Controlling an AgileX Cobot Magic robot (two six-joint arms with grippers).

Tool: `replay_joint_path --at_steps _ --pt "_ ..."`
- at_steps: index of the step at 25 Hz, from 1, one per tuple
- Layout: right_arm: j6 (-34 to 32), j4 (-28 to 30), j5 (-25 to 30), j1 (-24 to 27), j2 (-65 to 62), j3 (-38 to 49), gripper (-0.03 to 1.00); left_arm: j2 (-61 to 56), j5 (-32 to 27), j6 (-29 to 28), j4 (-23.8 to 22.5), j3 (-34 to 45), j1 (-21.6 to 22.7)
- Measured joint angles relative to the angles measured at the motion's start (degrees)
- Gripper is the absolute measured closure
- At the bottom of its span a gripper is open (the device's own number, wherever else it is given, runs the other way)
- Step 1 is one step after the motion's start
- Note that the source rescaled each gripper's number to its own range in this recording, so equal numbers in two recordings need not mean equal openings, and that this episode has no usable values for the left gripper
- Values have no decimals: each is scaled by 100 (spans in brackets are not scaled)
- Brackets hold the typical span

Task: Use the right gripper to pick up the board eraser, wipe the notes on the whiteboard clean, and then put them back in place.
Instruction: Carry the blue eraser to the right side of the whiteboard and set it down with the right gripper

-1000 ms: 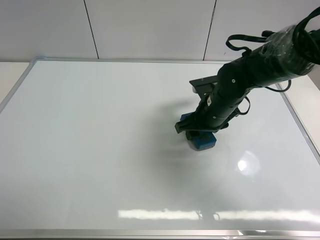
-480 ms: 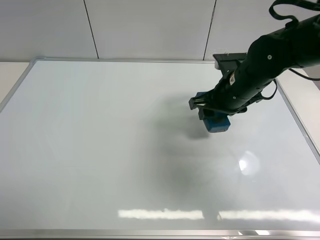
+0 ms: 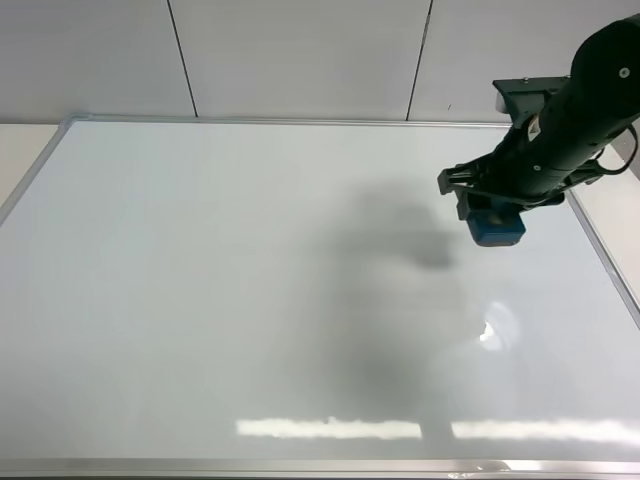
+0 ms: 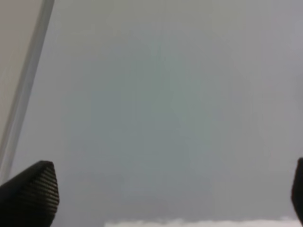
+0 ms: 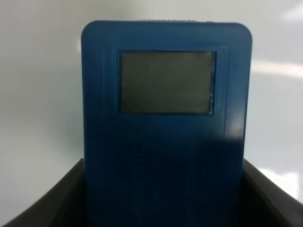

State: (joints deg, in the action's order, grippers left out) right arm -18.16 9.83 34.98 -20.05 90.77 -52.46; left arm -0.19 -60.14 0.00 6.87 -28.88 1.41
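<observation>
Board eraser (image 5: 165, 132) juts lengthwise from the right gripper (image 3: 489, 208) fingers (image 5: 45, 208).

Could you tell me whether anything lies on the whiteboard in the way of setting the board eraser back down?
Nothing visible does. The right gripper holds the board eraser over the whiteboard near its right edge, and the surface below and around it shows only shadow and glare.

Wall (image 3: 300, 55): pale grey panels, flat and plain, across the whole far side.
Seams (image 3: 181, 58): two thin dark lines between the panels, nearly vertical.
Tabletop (image 3: 18, 150): cream strip at the far left corner.
Light: from above — a bright strip (image 3: 330, 428) and a round glare spot (image 3: 492, 330) reflect near the front.
</observation>
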Motion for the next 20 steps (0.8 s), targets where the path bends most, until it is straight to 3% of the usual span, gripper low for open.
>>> replay_joint_path --at_steps 6,14,20 --pt "59 403 352 365 -11 0 97 0 0 0 0 0 0" --pt "477 436 393 965 -11 121 97 0 0 0 0 0 0" --pt "521 399 -296 1247 -11 774 97 0 0 0 0 0 0"
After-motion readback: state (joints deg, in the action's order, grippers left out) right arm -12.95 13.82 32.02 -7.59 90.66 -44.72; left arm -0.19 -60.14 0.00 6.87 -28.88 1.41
